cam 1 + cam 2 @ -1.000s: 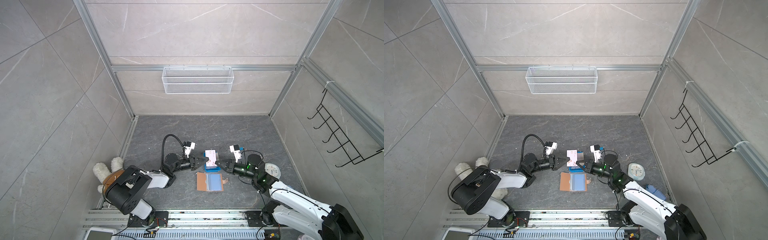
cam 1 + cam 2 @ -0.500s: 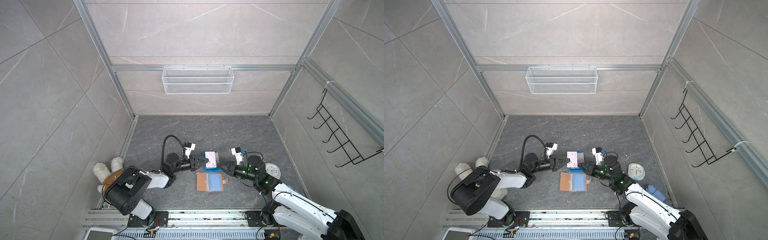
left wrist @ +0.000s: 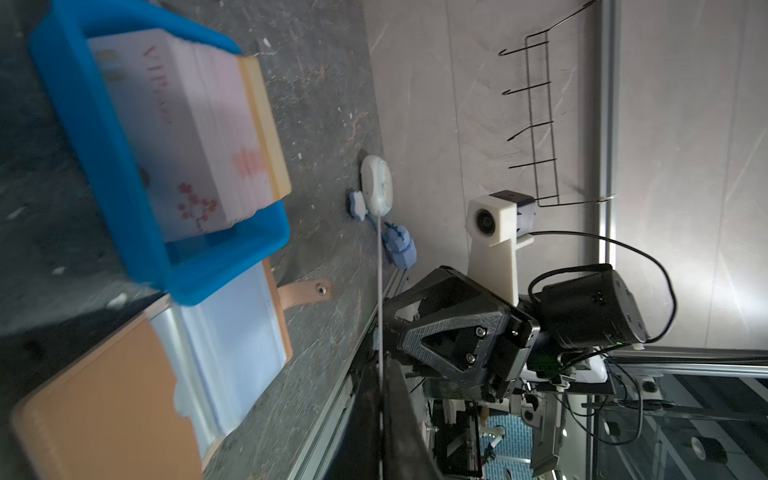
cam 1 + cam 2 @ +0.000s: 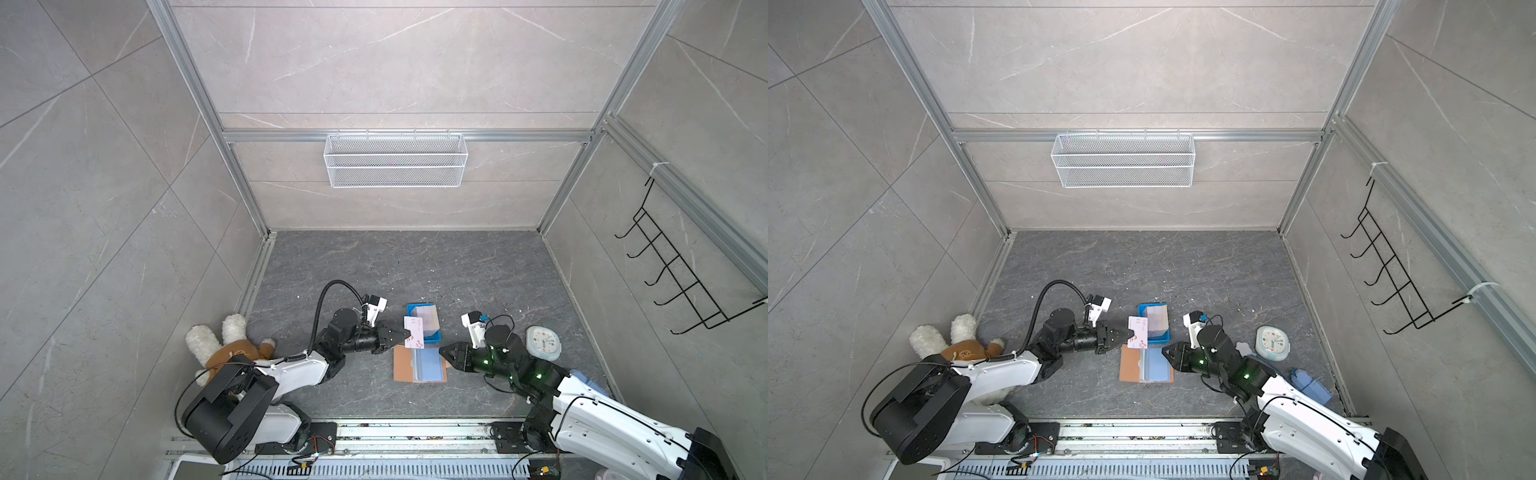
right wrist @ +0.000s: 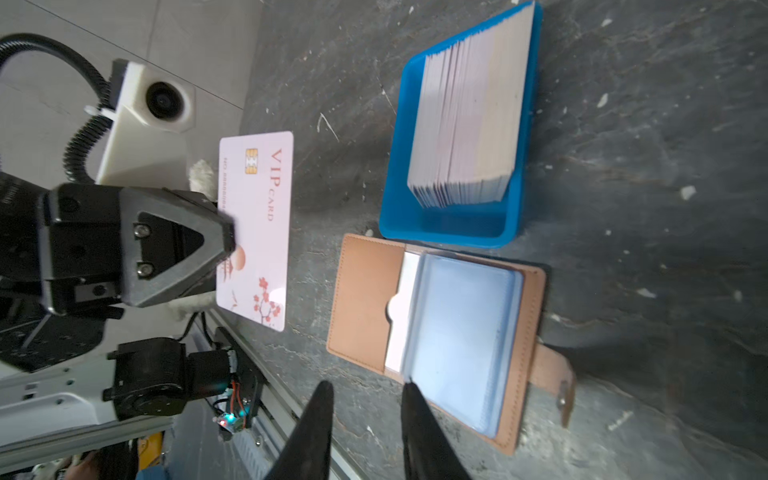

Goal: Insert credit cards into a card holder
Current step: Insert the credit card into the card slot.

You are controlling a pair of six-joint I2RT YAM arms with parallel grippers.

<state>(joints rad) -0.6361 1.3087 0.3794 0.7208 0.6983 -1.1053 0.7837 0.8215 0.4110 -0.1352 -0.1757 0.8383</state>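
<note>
Grey counter (image 4: 415, 266): my left end effector (image 4: 404, 333) pinches a card (image 4: 415, 329).
Holder (image 4: 419, 365) lies open just beneath, nearer me; right end effector (image 4: 443, 351) beside it, spread, empty.

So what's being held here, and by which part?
The left gripper pinches one credit card at the middle of a long edge. The right gripper holds nothing; its jaws stand apart.

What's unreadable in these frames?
- Held card: part of its number, right wrist view, covered by the left hand.
- Card holder, same view: pocketed card shows only a white edge, leather covers the rest.
- Card stack in the blue tray, same view: count, edges too fine.
- Clock: time, too small in both top views.
- Left wrist view: held card edge-on, a thin line only.
</note>
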